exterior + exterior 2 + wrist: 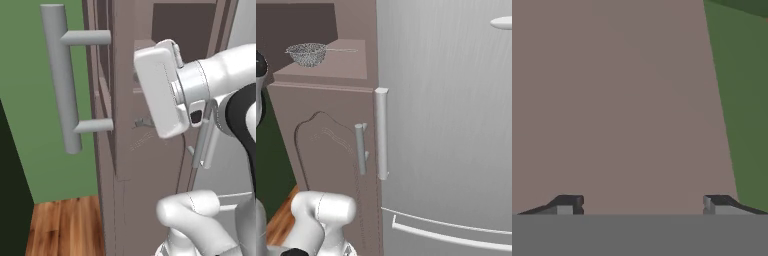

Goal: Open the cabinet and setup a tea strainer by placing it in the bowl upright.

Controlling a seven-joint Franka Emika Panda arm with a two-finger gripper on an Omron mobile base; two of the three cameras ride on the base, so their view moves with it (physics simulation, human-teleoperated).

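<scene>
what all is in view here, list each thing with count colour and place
cabinet: one, brown-mauve, tall unit left of the fridge, upper door swung open
bar handle: one, grey, on the open door
strainer: one, silvery mesh, on the shelf inside the cabinet
fridge: one, light grey, right of the cabinet
wall: one, green, behind the open door
floor: one, wood, bottom left
arm: one, white, in front of the cabinet
claw: one, dark tips, open, empty, facing a brown panel
</scene>
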